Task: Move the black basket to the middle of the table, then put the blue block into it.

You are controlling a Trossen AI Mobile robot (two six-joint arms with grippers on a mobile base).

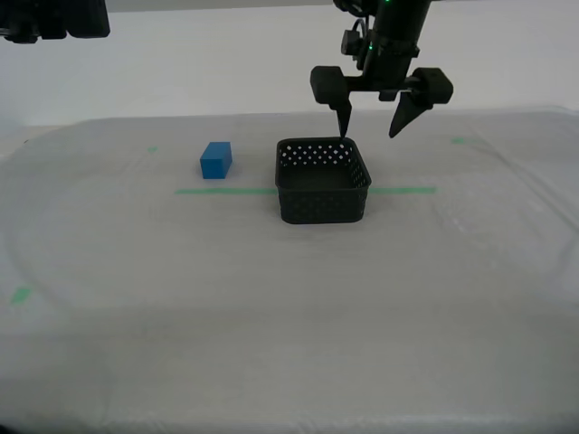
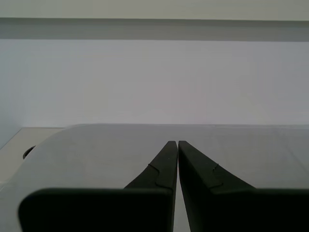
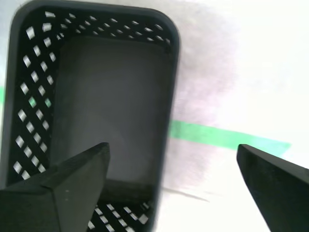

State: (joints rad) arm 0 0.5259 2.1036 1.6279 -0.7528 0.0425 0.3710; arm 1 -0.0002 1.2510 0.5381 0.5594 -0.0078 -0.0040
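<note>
The black basket [image 1: 323, 194] stands empty near the middle of the table [image 1: 271, 307], over the green tape line [image 1: 217, 191]. To its left in the exterior view, apart from it, lies the blue block [image 1: 215, 160]. My first gripper [image 1: 369, 134] hangs open just above the basket's far rim, holding nothing. In the first wrist view, one finger is over the basket [image 3: 111, 96] and the other over bare cloth, so my first gripper [image 3: 172, 147] straddles a wall. My second gripper [image 2: 175, 142] is shut and empty, looking across the table toward a wall.
A dark piece of an arm [image 1: 54, 20] shows at the exterior view's top left corner. Small green tape bits [image 1: 20, 295] mark the cloth. The green tape [image 3: 222, 135] runs under the basket. White cloth stretches wide in front of the basket.
</note>
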